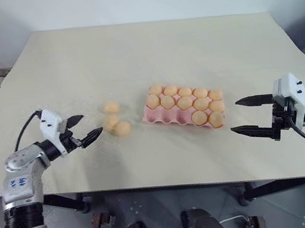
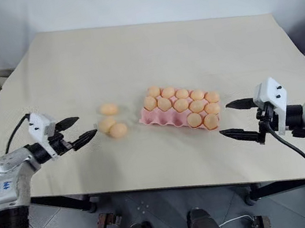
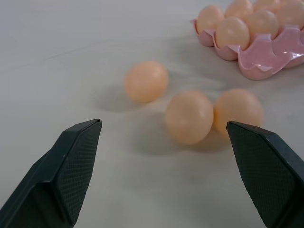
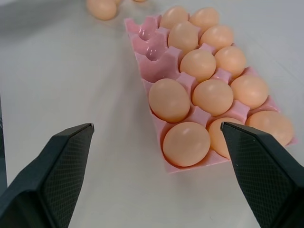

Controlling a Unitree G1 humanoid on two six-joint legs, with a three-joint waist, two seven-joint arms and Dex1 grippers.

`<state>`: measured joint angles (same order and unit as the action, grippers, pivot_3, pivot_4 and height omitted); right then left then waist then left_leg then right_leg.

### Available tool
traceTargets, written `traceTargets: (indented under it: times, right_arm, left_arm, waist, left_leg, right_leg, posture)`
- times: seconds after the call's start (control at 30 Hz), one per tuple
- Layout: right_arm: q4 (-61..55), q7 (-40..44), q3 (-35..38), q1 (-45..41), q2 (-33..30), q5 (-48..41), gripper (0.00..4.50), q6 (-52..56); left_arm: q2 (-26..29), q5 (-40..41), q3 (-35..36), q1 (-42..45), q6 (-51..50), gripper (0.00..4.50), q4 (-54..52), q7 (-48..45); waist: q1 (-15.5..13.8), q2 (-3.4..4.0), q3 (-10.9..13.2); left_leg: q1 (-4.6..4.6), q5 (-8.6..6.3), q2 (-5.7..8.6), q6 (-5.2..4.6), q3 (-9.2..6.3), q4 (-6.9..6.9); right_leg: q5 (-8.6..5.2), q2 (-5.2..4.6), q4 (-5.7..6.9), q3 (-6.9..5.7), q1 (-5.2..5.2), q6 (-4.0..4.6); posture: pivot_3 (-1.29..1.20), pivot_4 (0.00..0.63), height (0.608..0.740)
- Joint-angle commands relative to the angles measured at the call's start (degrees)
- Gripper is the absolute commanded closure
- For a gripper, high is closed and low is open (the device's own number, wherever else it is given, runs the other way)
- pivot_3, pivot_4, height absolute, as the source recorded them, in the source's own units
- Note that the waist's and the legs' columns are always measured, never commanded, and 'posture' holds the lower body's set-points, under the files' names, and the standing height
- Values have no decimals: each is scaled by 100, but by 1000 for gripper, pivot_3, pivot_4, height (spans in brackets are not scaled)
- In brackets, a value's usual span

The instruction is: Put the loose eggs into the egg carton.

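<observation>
nearest us, at the front edge of the table (image 1: 129, 42), our left gripper (image 1: 85, 129) hangs low with its two black fingers spread wide and nothing between them, pointing at the loose eggs (image 1: 116, 122). we count three of these on the bare tabletop: one alone farther back, and two touching each other just ahead of the fingertips. our left wrist view shows that pair pressed side by side, the single egg apart from them.

to the right of the eggs, near but not touching, lies the egg carton (image 1: 154, 117), pink and lidless, angled on the table. most of its cups hold eggs; from our head views the near row looks partly bare at its left end. our right wrist view makes this plain: several cups along that near row stand empty towards the end facing the loose eggs.

farthest right, our right gripper (image 1: 252, 113) hovers beside the carton's right end, fingers wide apart, holding nothing.
</observation>
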<state>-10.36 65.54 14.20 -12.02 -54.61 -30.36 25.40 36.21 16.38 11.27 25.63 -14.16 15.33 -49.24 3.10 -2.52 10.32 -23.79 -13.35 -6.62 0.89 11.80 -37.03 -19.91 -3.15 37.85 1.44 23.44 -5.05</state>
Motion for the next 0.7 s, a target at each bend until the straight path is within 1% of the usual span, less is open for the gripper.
traceTargets:
  times: [0.03,0.2,0.23,0.33,0.57,0.67,0.7]
  right_arm:
    - [-267,-62,308,91,-108,-110,0,55]
    - [-429,-119,461,307,-108,-147,0,118]
    - [-459,-130,485,353,-101,-148,0,122]
    - [-506,-182,498,386,-83,-150,0,152]
    - [-621,-274,578,496,-54,-176,0,204]
    - [-622,-297,579,508,-40,-164,0,201]
    - [-619,-308,575,500,-36,-159,0,205]
  left_arm:
    - [-132,-143,-285,382,433,12,486,-200]
    - [-306,-319,-559,829,773,12,1164,-282]
    - [-365,-387,-620,976,864,12,1411,-254]
    - [-490,-546,-728,1289,1120,12,1960,-221]
    - [-613,-763,-874,1596,1402,12,2622,-201]
    - [-653,-827,-866,1715,1474,606,2856,-87]
    - [-657,-830,-864,1738,1502,907,2902,-96]
  waist:
    - [-1,0,0]
    - [-11,0,0]
    - [-14,0,0]
    - [-22,0,0]
    - [-9,0,0]
    - [-15,0,0]
    - [-17,0,0]
  left_leg:
    - [-1,0,1,-1,0,0]
    - [-15,0,-1,-1,-2,-5]
    - [-15,1,-1,0,-3,-7]
    - [-16,0,-5,-2,-6,-15]
    - [-28,1,-10,0,-5,-13]
    - [-28,1,-10,1,-5,-12]
    - [-29,1,-10,1,-5,-14]
  right_leg:
    - [0,0,0,0,1,0]
    - [2,7,0,-2,10,-3]
    - [2,37,1,-4,10,-4]
    - [5,48,1,5,9,-9]
    - [6,56,1,8,23,-12]
    - [6,57,1,8,23,-12]
    - [6,57,1,7,24,-12]
  posture:
    - [0,150,740]
    - [0,150,740]
    - [0,150,740]
    - [0,150,740]
    - [0,150,740]
    - [0,150,740]
    - [0,150,740]
